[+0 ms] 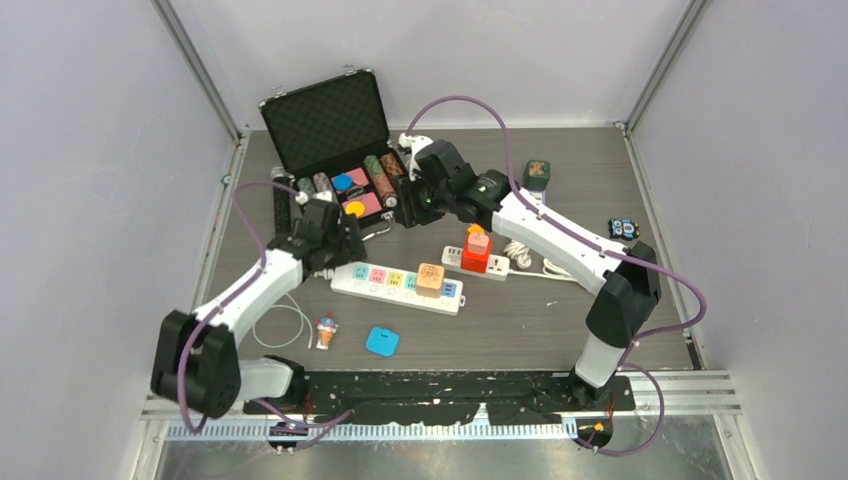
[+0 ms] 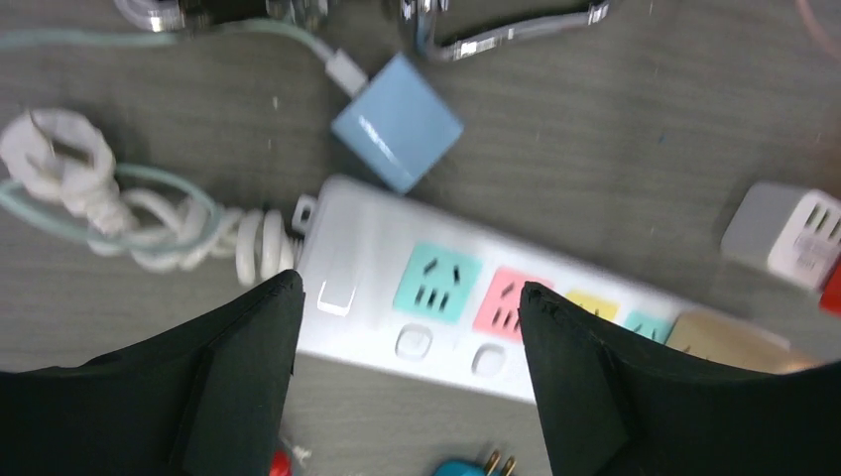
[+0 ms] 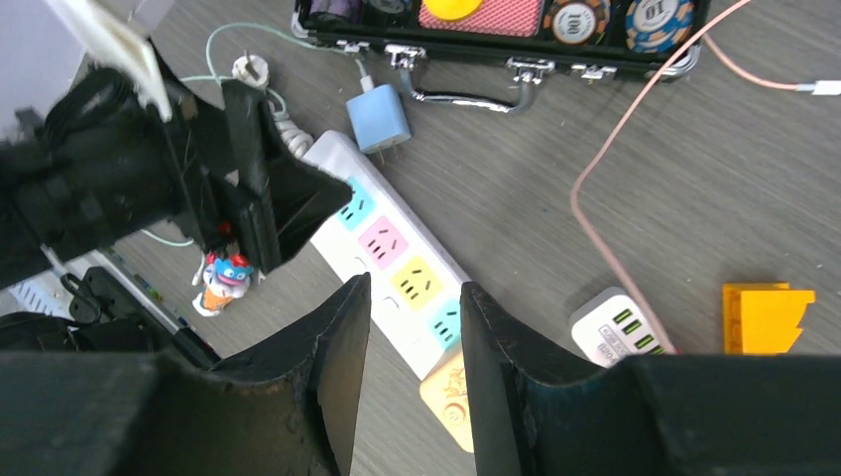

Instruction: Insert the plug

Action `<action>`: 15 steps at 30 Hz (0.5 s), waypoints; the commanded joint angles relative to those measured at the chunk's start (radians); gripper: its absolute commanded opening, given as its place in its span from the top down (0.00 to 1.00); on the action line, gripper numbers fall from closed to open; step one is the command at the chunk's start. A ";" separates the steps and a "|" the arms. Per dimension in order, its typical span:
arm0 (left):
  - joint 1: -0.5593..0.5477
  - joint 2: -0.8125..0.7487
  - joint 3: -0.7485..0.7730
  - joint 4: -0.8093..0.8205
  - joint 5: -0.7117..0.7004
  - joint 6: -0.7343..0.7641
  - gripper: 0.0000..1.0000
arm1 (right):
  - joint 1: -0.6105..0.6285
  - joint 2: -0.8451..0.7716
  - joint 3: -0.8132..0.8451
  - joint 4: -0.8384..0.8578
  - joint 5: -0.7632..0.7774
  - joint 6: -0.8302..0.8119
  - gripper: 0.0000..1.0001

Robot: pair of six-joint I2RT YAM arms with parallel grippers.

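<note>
Pale-blue charger plug (image 2: 397, 122) lies loose on the grey tabletop (image 1: 560, 330), not seated in any socket. It sits between the black case (image 1: 325, 120) and the cord end of the white power strip (image 2: 352, 243), just beside that end. A thin pale cable (image 2: 298, 38) runs from the plug toward the case.

The strip lies flat. Its teal socket (image 2: 436, 281) and pink socket (image 2: 506, 302) nearest the cord end are unoccupied. A tan adapter (image 1: 430, 277) is seated further along. The strip's own white cord (image 2: 169, 233) lies coiled beside its end.

Left pincer (image 2: 409, 288) hangs over the cord end of the strip, fingers spread wide and grasping nothing. The teal and pink sockets show in the gap. Right pincer (image 3: 417, 288) hangs over the middle of the strip, fingers parted by a narrower gap, also released and empty.

A second white strip (image 1: 497, 263) carries a red-and-orange block (image 1: 477, 250) and lies beyond the first. A small toy figure (image 1: 326, 331) and a flat blue adapter (image 1: 381, 341) lie nearer the arm bases. The case stands with its lid raised and holds poker chips (image 3: 657, 15).
</note>
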 commanded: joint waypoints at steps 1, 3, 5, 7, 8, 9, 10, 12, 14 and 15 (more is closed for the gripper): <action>0.053 0.145 0.160 0.050 0.000 0.002 0.18 | -0.019 -0.006 0.065 0.016 -0.004 -0.032 0.56; 0.059 0.202 0.202 0.055 0.000 0.000 0.18 | -0.025 -0.001 0.070 0.008 0.000 -0.035 0.56; 0.061 0.252 0.239 0.050 -0.010 -0.012 0.17 | -0.030 0.001 0.072 0.004 0.006 -0.037 0.56; 0.066 0.300 0.273 0.003 -0.025 -0.044 0.19 | -0.037 0.005 0.078 -0.004 0.015 -0.041 0.56; 0.068 0.324 0.297 -0.028 -0.038 -0.064 0.19 | -0.043 0.009 0.083 -0.008 0.018 -0.042 0.56; 0.070 0.347 0.310 -0.053 -0.050 -0.080 0.21 | -0.045 0.011 0.091 -0.013 0.024 -0.044 0.56; 0.070 0.361 0.320 -0.072 -0.061 -0.093 0.22 | -0.048 0.013 0.096 -0.015 0.028 -0.044 0.56; 0.070 0.381 0.331 -0.086 -0.068 -0.107 0.26 | -0.051 0.018 0.102 -0.022 0.061 -0.046 0.56; 0.070 0.399 0.337 -0.091 -0.066 -0.118 0.30 | -0.052 0.022 0.107 -0.027 0.075 -0.047 0.57; 0.070 0.407 0.337 -0.088 -0.063 -0.121 0.32 | -0.053 0.026 0.108 -0.029 0.078 -0.046 0.57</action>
